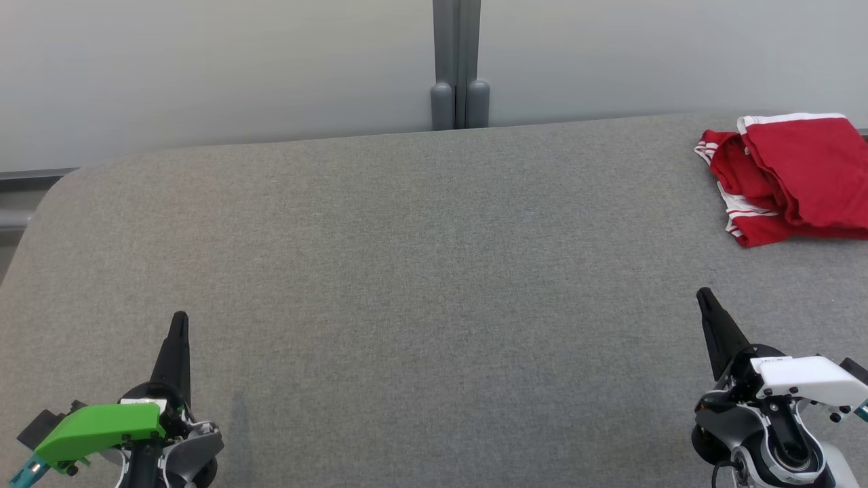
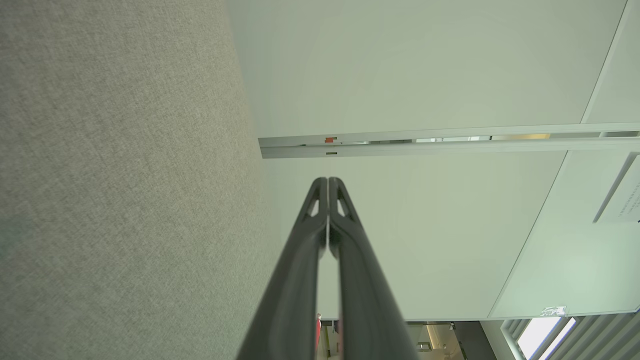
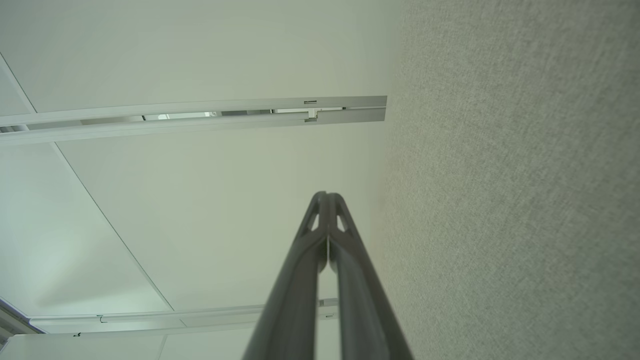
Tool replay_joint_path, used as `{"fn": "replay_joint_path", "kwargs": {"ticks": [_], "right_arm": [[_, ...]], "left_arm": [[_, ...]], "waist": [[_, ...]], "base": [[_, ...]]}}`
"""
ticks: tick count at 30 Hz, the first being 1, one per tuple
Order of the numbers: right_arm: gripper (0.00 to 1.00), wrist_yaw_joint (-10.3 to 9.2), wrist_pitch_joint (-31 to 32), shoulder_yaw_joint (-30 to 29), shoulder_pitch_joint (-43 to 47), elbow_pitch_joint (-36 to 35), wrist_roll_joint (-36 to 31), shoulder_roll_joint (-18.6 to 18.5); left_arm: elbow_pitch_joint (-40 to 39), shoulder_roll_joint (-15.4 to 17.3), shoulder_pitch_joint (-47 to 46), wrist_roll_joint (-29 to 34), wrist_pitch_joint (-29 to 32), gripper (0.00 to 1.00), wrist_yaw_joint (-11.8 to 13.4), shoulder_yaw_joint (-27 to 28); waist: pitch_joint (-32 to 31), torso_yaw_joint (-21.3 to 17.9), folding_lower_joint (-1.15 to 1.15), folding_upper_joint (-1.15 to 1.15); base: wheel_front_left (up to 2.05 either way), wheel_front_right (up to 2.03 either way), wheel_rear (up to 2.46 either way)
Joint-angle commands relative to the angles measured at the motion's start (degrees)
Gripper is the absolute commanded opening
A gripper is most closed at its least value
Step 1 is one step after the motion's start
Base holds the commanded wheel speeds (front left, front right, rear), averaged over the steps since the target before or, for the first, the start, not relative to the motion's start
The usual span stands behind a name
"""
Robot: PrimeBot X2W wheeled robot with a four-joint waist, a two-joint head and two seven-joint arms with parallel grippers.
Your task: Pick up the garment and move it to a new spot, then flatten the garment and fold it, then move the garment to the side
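A red garment (image 1: 790,177) with white stripes along its hems lies folded in a loose bundle at the far right of the grey table (image 1: 420,271), partly cut off by the head view's right edge. My left gripper (image 1: 179,321) hovers at the lower left, shut and empty, far from the garment. At the lower right my right gripper (image 1: 705,297) is shut and empty too, a good way in front of the garment. The left wrist view shows its gripper (image 2: 328,181) with fingertips pressed together. In the right wrist view that gripper (image 3: 327,195) is likewise shut.
A pale wall with a grey vertical post (image 1: 458,68) stands behind the table's far edge. The table's left corner is rounded. Both wrist views look along the grey table surface (image 2: 110,190) (image 3: 525,200) toward pale wall panels.
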Motion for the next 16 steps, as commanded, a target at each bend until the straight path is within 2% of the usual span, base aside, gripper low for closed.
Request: {"fn": "replay_joint_path", "kwargs": {"ticks": [1,16], "right_arm": [[0.0,0.02,0.2,-0.1,-0.3,0.1,0.4,0.0],[0.0,0.02,0.2,-0.1,-0.3,0.1,0.4,0.0]], "left_arm": [[-0.1,0.0,-0.6,-0.1,0.2,0.0,-0.3,0.2],[-0.1,0.0,-0.6,-0.1,0.2,0.0,-0.3,0.2]], "waist": [[0.0,0.0,0.0,0.0],[0.0,0.0,0.0,0.0]], "base": [[0.0,0.0,0.0],[0.0,0.0,0.0]]}}
